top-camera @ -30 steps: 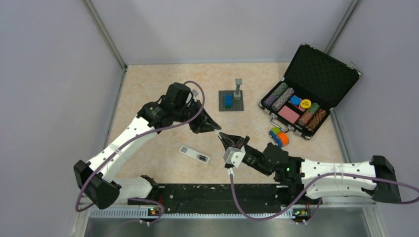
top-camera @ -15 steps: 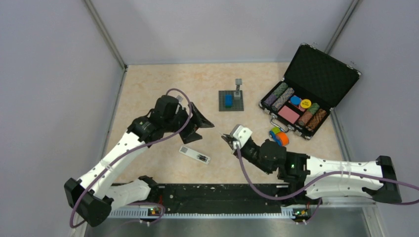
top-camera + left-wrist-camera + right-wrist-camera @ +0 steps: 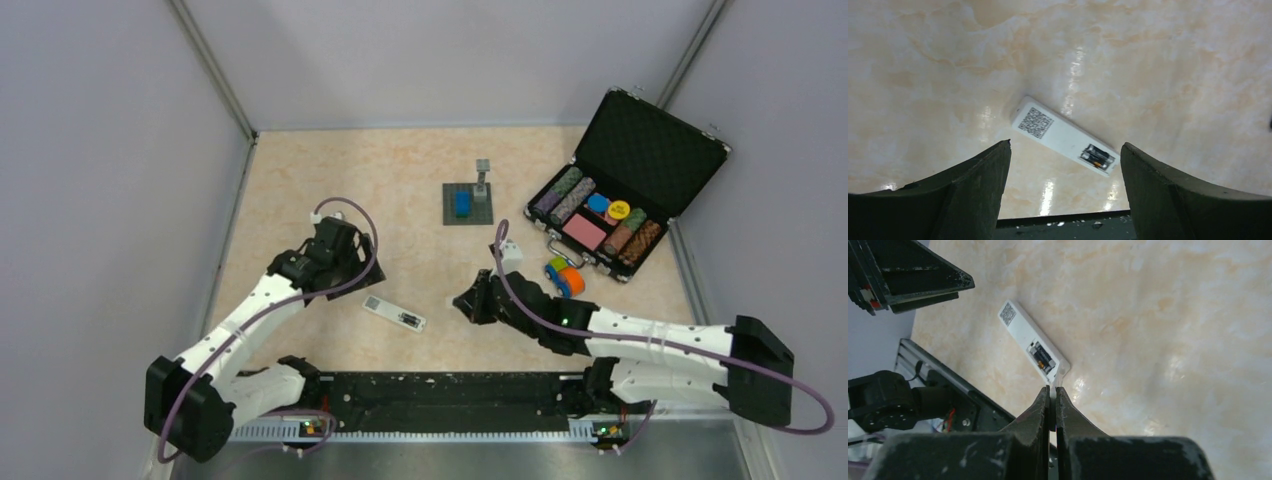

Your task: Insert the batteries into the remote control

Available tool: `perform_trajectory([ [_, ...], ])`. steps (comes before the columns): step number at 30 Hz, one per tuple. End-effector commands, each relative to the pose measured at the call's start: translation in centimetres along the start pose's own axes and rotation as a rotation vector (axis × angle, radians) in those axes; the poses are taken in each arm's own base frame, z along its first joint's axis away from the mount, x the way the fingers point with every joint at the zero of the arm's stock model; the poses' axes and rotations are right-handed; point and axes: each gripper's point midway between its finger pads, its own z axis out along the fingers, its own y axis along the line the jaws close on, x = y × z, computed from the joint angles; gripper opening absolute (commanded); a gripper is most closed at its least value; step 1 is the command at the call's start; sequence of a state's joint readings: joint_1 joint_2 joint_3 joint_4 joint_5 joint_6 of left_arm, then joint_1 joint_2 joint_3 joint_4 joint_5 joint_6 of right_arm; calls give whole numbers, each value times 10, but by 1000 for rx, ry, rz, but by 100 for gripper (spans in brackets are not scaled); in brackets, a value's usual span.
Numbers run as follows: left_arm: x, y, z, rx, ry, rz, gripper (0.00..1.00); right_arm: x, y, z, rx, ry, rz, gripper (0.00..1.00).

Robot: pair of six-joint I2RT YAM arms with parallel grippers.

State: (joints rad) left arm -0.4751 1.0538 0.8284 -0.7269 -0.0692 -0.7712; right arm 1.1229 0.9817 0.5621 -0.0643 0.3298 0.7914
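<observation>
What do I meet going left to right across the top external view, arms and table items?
left end effector → remote control → right end effector → poker chip case

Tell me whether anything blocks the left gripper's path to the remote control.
Nothing visible does. The open left gripper faces the remote control, and only bare table shows between them.

White remote control (image 3: 1065, 136) lies flat, back up, QR sticker (image 3: 1035, 123) at one end; batteries (image 3: 1042, 357) apparently sit in its recess (image 3: 1096, 156).
</observation>
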Motion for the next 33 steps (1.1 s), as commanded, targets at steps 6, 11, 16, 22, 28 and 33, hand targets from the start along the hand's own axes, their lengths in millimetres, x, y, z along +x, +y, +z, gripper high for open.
perform_trajectory([
  [6,3,23,31,21,-34,-51,85,22,53,33,-177,92,522,0],
  [11,-2,25,42,32,-64,-29,85,23,69,45,-248,100,588,0],
  [16,2,44,64,-21,-51,-65,85,29,67,56,-205,122,603,0],
  [22,24,36,77,42,44,-130,65,28,55,53,-171,117,607,0],
  [28,42,28,71,91,112,-196,46,33,43,49,-141,122,627,0],
  [33,50,15,55,177,146,-221,43,40,29,47,-96,136,638,0],
])
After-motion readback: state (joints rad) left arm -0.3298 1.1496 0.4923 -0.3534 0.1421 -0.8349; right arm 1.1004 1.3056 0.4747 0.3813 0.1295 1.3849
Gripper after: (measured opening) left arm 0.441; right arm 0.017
